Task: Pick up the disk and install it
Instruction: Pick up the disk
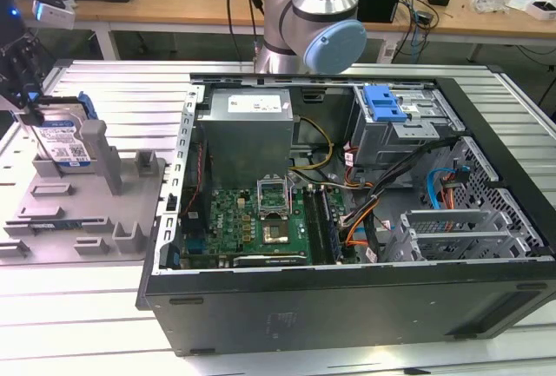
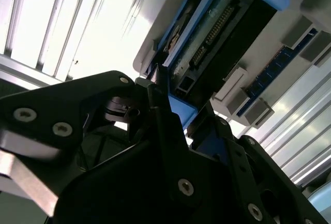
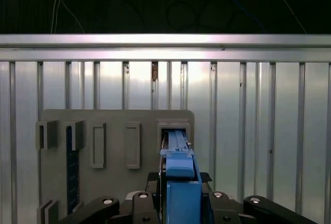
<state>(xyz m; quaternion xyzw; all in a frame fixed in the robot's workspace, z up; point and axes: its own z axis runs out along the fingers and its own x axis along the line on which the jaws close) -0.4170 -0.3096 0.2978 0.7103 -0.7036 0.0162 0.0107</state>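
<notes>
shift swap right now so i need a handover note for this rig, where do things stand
Gripper: at the exterior view's left, down over the top edge of the disk. It is clamped.
Disk: upright on edge in the grey holder, beside the open computer case.
Done: the gripper is at the disk.
Left: the disk is not yet lifted out of the holder and not yet installed in the case.
</notes>
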